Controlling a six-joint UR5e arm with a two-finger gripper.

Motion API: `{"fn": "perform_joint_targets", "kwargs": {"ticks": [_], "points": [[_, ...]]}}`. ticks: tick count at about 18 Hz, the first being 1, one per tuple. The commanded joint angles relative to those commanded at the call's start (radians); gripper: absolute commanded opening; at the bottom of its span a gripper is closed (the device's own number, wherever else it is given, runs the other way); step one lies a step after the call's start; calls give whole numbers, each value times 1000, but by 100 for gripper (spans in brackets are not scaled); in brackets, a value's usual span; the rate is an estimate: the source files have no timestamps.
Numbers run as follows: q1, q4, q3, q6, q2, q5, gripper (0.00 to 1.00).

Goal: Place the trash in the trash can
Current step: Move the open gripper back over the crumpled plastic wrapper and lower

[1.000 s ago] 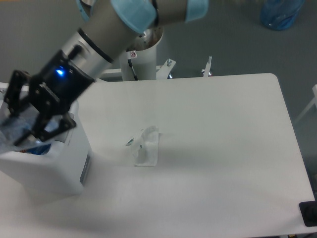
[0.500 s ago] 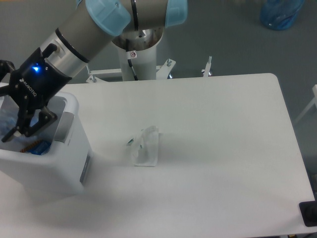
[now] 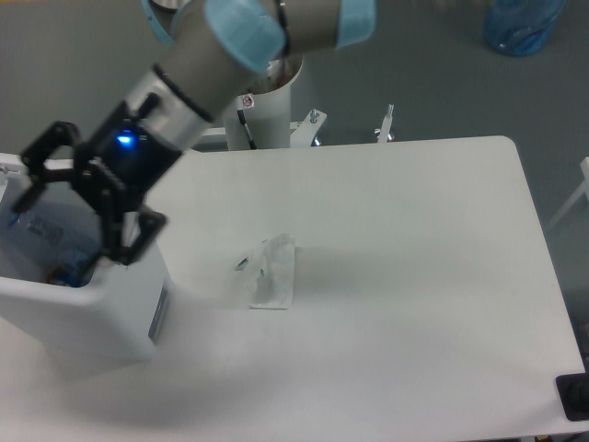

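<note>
Bright even light, soft shadows, slight blur

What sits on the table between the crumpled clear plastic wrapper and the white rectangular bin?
Nothing: in the camera view, the stretch of white table between the crumpled clear plastic wrapper and the white rectangular bin is bare. The gripper hangs open above the bin.

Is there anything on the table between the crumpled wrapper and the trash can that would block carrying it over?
Nothing visible does. The wrapper lies alone on the white table, with bare tabletop between it and the trash can at the left edge. The open gripper hangs over the can's opening.
</note>
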Motion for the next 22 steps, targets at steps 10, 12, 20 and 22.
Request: {"fn": "perform_joint_targets", "kwargs": {"ticks": [10,12,20,22], "points": [[175,-5,-136,121,-61,20,100],[172,-3,-199,140,-46,41,100],[77,-6,-336,201,-43,351,100],[40,-8,-365,206,-46,463,100]]}}
